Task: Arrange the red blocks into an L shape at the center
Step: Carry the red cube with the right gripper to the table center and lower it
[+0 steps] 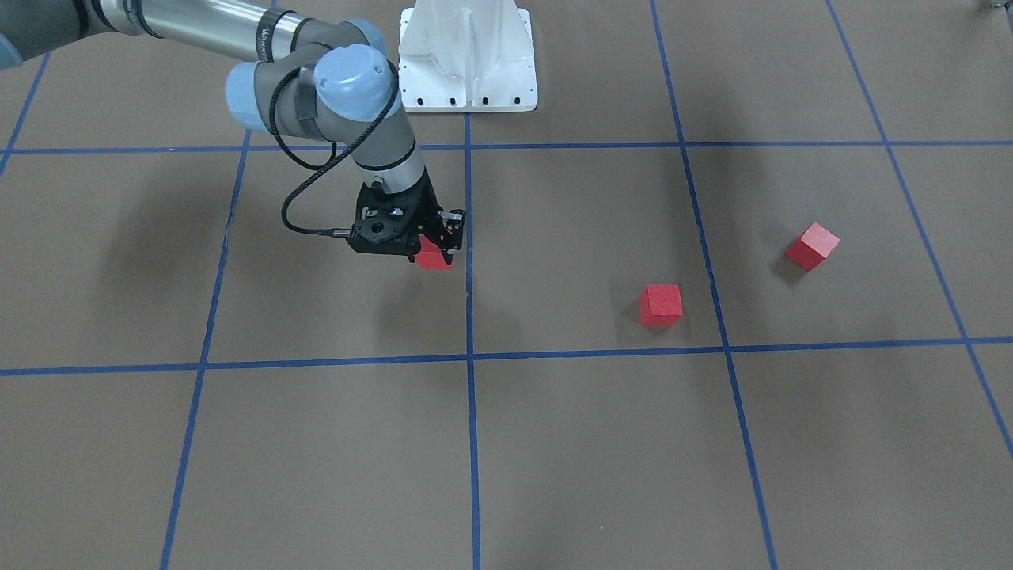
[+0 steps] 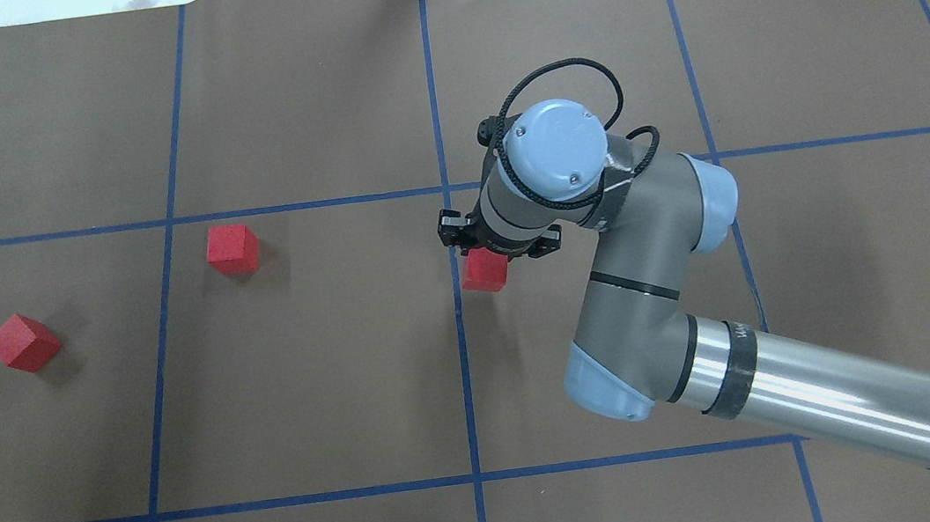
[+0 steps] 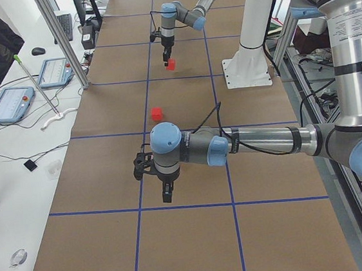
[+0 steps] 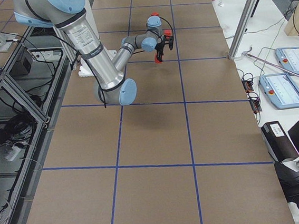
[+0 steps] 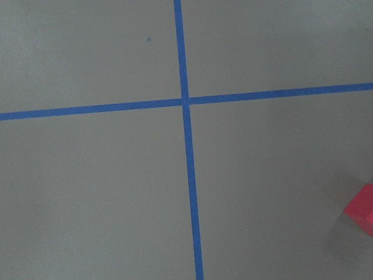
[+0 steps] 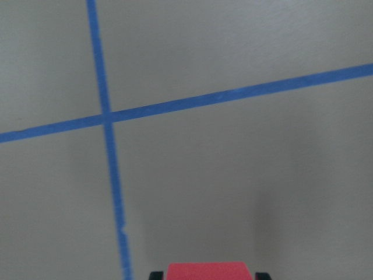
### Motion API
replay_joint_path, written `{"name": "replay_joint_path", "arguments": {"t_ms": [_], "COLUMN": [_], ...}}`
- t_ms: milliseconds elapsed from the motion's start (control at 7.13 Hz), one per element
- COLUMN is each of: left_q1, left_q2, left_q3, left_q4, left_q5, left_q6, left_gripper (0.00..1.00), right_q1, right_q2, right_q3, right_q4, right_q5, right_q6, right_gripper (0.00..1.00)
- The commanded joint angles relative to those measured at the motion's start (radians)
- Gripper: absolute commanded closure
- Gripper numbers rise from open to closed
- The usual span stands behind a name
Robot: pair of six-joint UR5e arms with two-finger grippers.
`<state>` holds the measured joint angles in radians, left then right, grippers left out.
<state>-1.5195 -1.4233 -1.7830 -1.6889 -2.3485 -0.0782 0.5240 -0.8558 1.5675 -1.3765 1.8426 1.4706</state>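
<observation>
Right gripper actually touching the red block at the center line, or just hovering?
Touching. In the right wrist view, the fingers of the right gripper flank the red block on both sides with no gap showing.

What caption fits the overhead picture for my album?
Right gripper holds a red block beside the center line; two other blocks sit apart.

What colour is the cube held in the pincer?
Red. The cube shows best in the front-facing view.

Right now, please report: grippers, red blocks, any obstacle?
Right gripper shut on one red block, beside the centre blue line. Left gripper: empty, whether open or closed unclear. Two other red blocks lie apart on the left side. No obstacle seen between.
</observation>
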Motion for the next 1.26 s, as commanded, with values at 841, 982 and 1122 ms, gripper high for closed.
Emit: {"name": "replay_joint_path", "arguments": {"t_ms": [841,982,1122], "left_q1": [0.001,0.001,0.001], "left_q2": [0.000,0.000,0.000], "left_q3": [-0.001,-0.001,-0.001], "left_q4": [-0.003,-0.003,-0.003], "left_q5": [-0.031,-0.031,-0.031], "left_q6": [-0.002,-0.002,0.000], "left_gripper": [0.00,0.00,0.00], "right_q1": [-0.087,-0.090,-0.093], "right_q2": [0.035,0.037,0.031], "right_q3": [-0.041,-0.040,-0.038], "right_q4": [-0.001,-0.001,-0.001], "right_q5": [-0.095,-0.103,-0.112], "right_q6": [0.011,0.011,0.011], "right_gripper": [0.74,0.72,0.42]}}
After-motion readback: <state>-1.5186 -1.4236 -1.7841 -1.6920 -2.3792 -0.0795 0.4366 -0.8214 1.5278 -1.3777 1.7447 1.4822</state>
